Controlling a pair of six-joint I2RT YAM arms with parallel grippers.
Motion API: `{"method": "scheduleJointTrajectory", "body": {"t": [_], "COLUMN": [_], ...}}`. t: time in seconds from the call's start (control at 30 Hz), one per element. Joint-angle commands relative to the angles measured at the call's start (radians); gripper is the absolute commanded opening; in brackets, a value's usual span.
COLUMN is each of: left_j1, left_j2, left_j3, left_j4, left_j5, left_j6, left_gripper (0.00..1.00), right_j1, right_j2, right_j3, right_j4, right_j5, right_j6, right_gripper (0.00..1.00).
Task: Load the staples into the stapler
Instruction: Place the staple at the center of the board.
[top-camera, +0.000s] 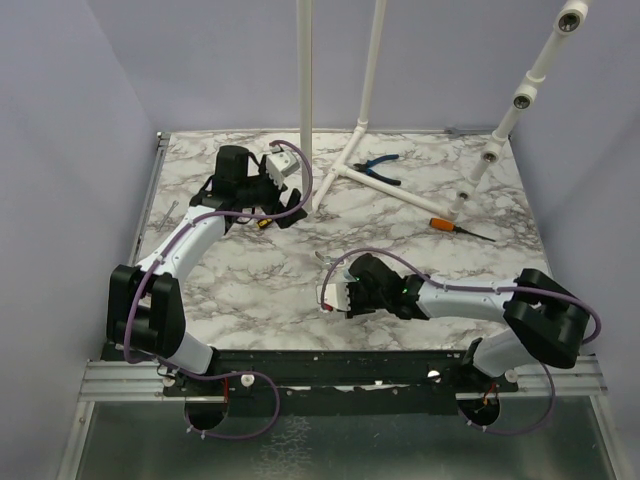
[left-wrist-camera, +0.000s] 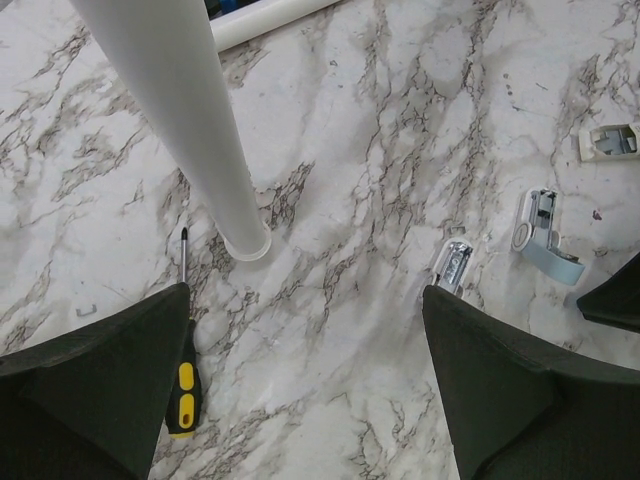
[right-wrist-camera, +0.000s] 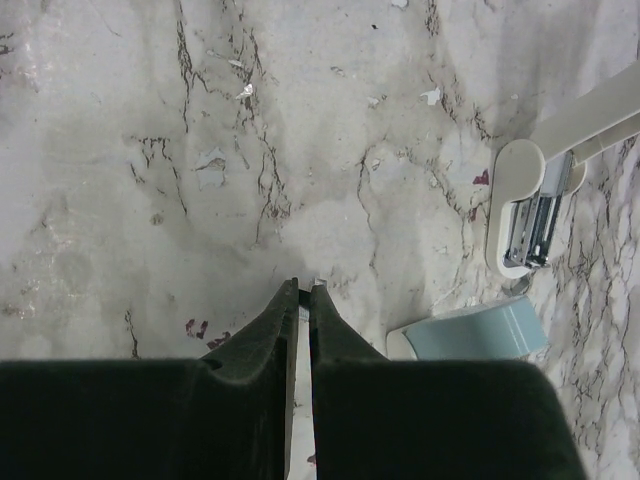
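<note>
Alignment is what this step needs. The right gripper, jaws nearly together, should bring any staple strip square to the silvery channel of the small pale blue-green mini stapler, which lies opened on the grey-veined white marble tabletop just beside it. Whether a strip is pinched there cannot be made out. Farther off, the left gripper hovers, jaws wide apart and empty, near a yellow-and-black-handled screwdriver.

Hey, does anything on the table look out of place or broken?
The stapler lies opened up, metal insides exposed, and a silvery part sits apart beside it. Looks dismantled, not visibly damaged.
</note>
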Motion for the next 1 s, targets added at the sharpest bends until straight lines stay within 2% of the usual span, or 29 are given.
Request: {"method": "scheduleJointTrajectory", "body": {"t": [0.0, 0.3, 0.67, 0.8, 0.97], "left_j1": [0.01, 0.013, 0.015, 0.016, 0.018], "left_j2": [-0.027, -0.037, -0.05, -0.066, -0.072], "left_j3": [-0.008, -0.012, -0.022, -0.026, -0.018], "left_j4": [0.013, 0.014, 0.013, 0.014, 0.013], "left_j5": [-0.018, -0.02, -0.032, -0.06, -0.102], "left_j6": [0.017, 0.019, 0.029, 0.033, -0.027], "left_gripper": [0.99, 0.99, 0.99, 0.99, 0.99], "right_j1": [0.027, 0.045, 0.047, 0.036, -0.044], "right_j2": [0.029, 0.044, -0.005, -0.052, -0.06], "right_j3": [-0.022, 0.011, 0.093, 0.117, 0.137], "right_j4": [0.094, 0.008, -0.12, -0.154, -0.249], "right_j5": [0.081, 0.033, -0.033, -0.026, -0.166], "right_j6": [-0.007, 0.021, 0.098, 0.119, 0.139], "right_gripper": [0.08, 0.14, 0.38, 0.42, 0.49]}}
